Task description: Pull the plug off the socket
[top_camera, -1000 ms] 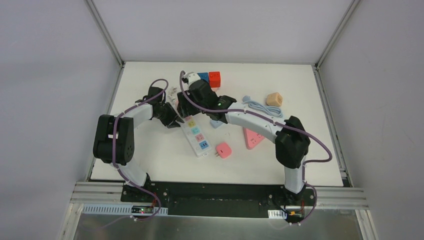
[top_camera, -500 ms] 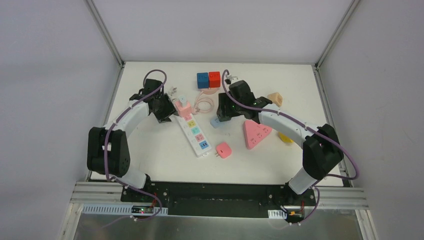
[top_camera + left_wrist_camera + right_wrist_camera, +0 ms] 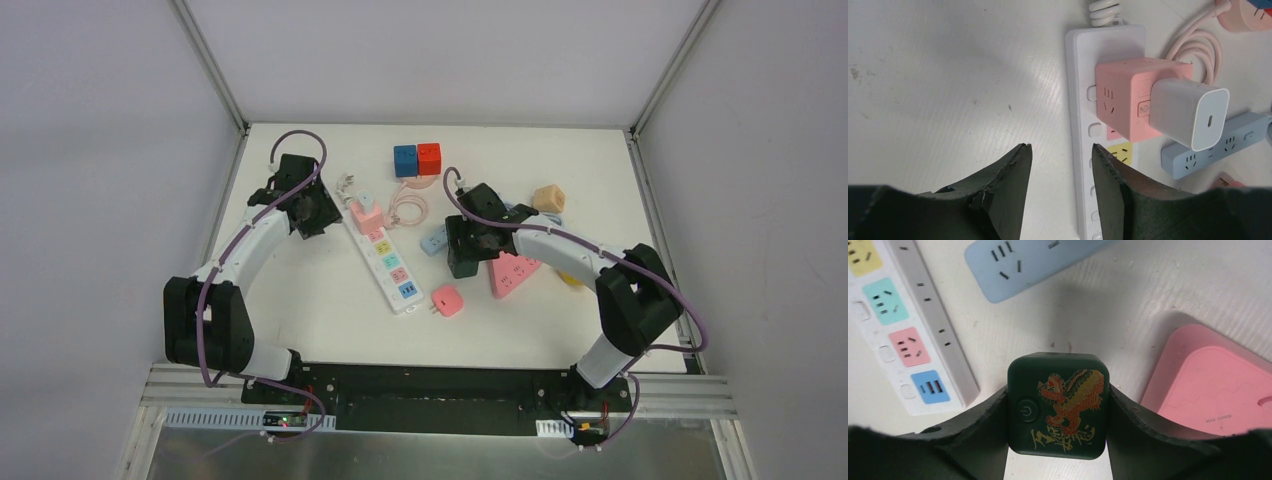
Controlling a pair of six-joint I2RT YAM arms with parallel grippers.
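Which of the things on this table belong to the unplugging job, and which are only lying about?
Job: white power strip, dark green plug in the right jaws.
Lying about: blue strip, pink triangle socket, small pink plug, red cube, blue cube, tan block.

Power symbol on dark green cube (image 3: pixel 1057 405); gold calligraphy unreadable. Tiny illegible print on pink strip (image 3: pixel 1218 390).

From overhead my right tool (image 3: pixel 461 258) covers the dark green cube plug (image 3: pixel 1058 405) with the gold-and-red dragon print, and its wrist camera shows none of the plug's pins. A small yellow object (image 3: pixel 572 277) lies mostly under the right arm (image 3: pixel 560 250); I cannot tell what it is. The long white plastic power strip (image 3: pixel 1079 120) runs off the left wrist view's bottom edge. The flat pink triangular socket board (image 3: pixel 1208 390) is cut by the right wrist view's right edge.
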